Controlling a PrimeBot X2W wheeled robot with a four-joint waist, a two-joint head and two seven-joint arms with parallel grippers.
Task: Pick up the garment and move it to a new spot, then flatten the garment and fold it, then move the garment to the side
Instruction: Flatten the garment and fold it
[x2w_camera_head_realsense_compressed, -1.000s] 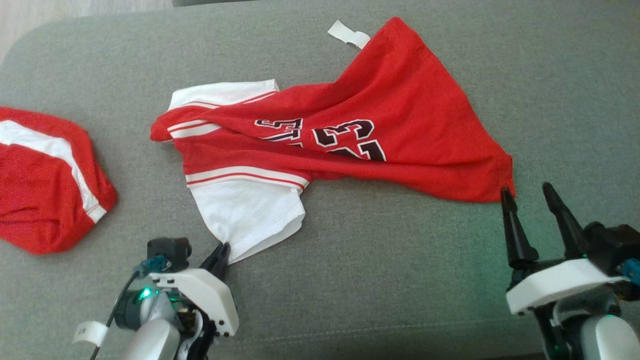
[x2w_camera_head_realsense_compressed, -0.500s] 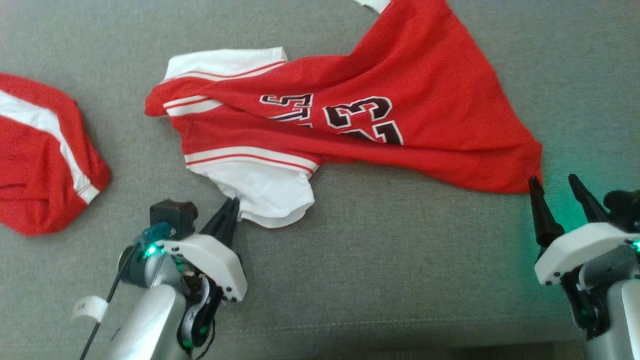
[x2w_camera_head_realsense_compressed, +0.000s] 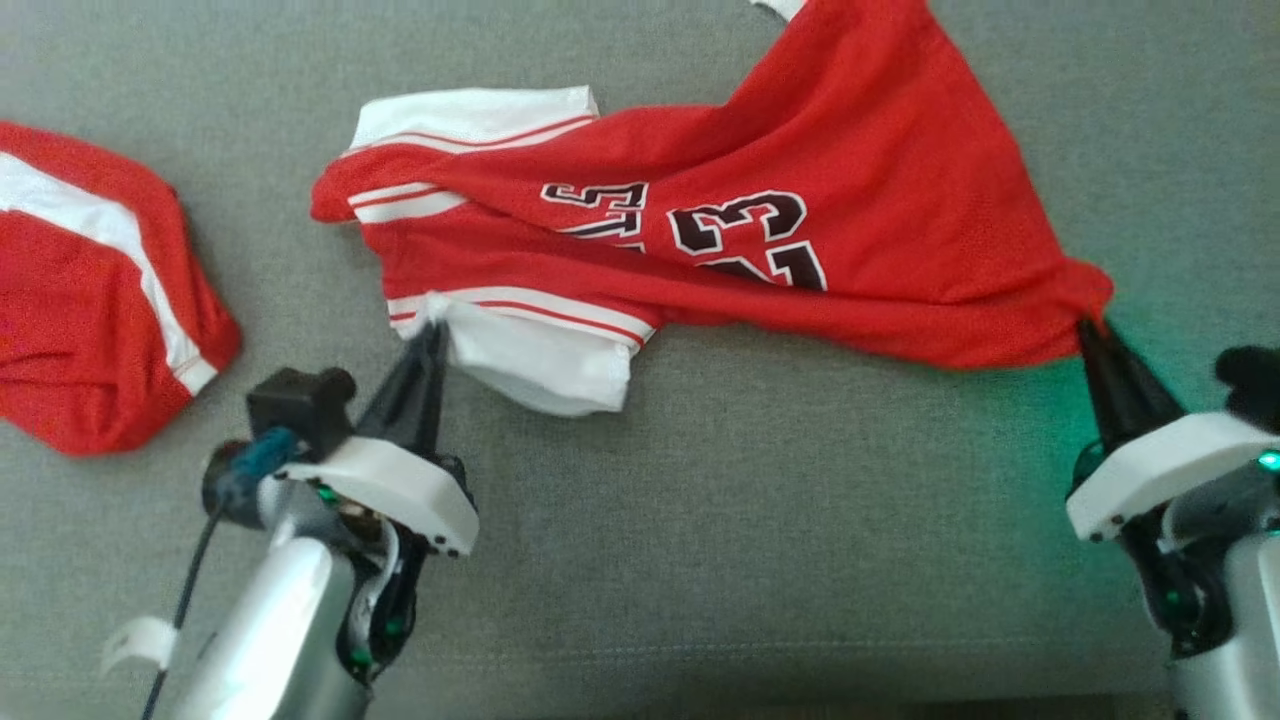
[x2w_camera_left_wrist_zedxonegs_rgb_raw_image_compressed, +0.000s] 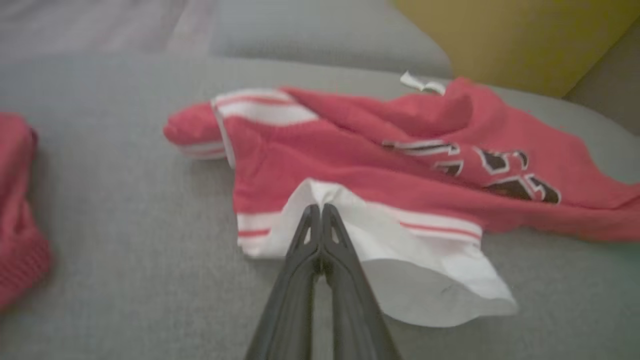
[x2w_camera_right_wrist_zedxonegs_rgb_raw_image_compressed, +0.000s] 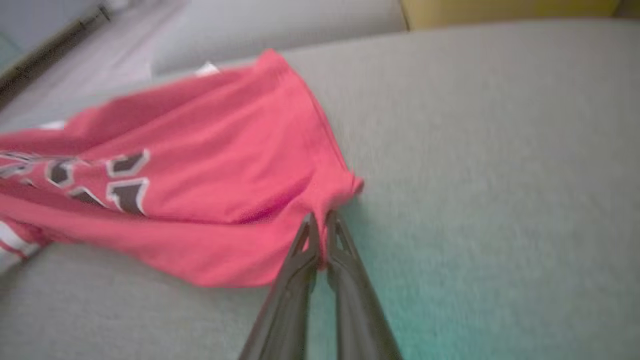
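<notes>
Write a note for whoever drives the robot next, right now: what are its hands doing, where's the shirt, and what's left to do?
Left gripper: shut on the white sleeve edge of the jersey.
Right gripper: shut on the jersey's red hem corner.
The jersey lies wrinkled on the grey cushion, stretched between both grippers. A second red garment lies to its left, apart from it.
Done: both grips taken.
Left: lift and move it, flatten, fold, set aside.
</notes>
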